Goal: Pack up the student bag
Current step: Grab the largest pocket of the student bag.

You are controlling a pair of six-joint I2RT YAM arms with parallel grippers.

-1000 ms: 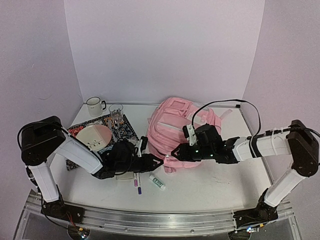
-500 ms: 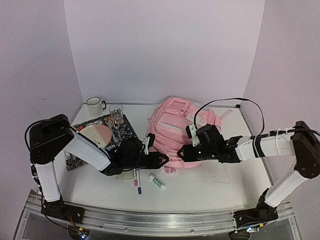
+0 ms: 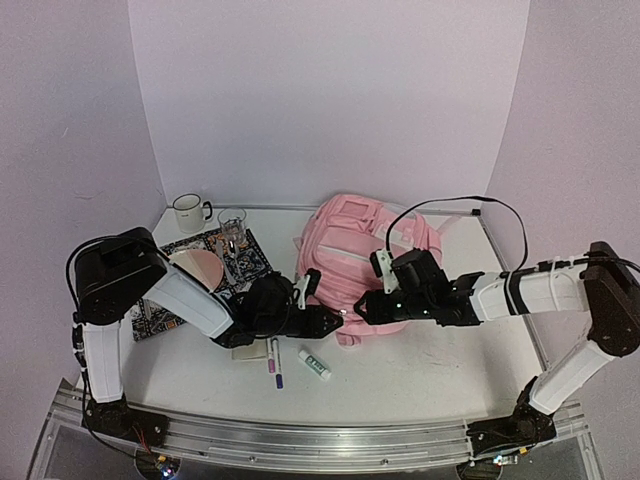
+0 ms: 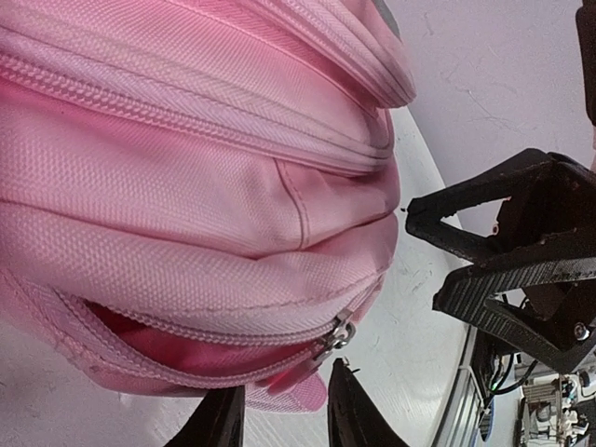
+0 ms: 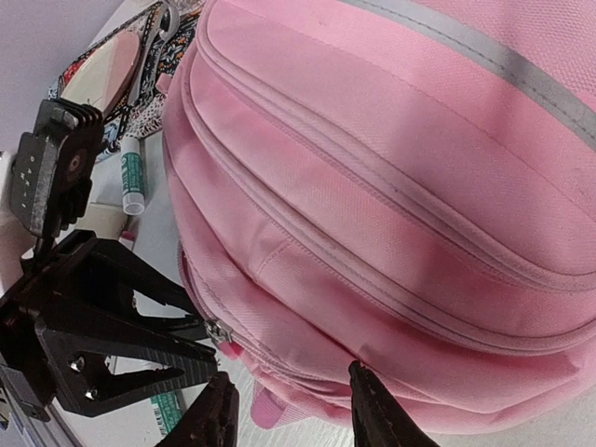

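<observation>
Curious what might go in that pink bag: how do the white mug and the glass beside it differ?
The mug is white and opaque with a dark rim; the glass is clear. The mug shows a side handle; none is visible on the glass. The mug stands nearer the left wall, the glass to its right, closer to the bag. Both stand upright at the back of the table.

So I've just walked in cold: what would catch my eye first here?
A large soft light-pink fabric backpack fills the middle of the white table. The black left gripper and right gripper point at each other at its near edge, beside a zip. A white mug stands at the rear left.
</observation>
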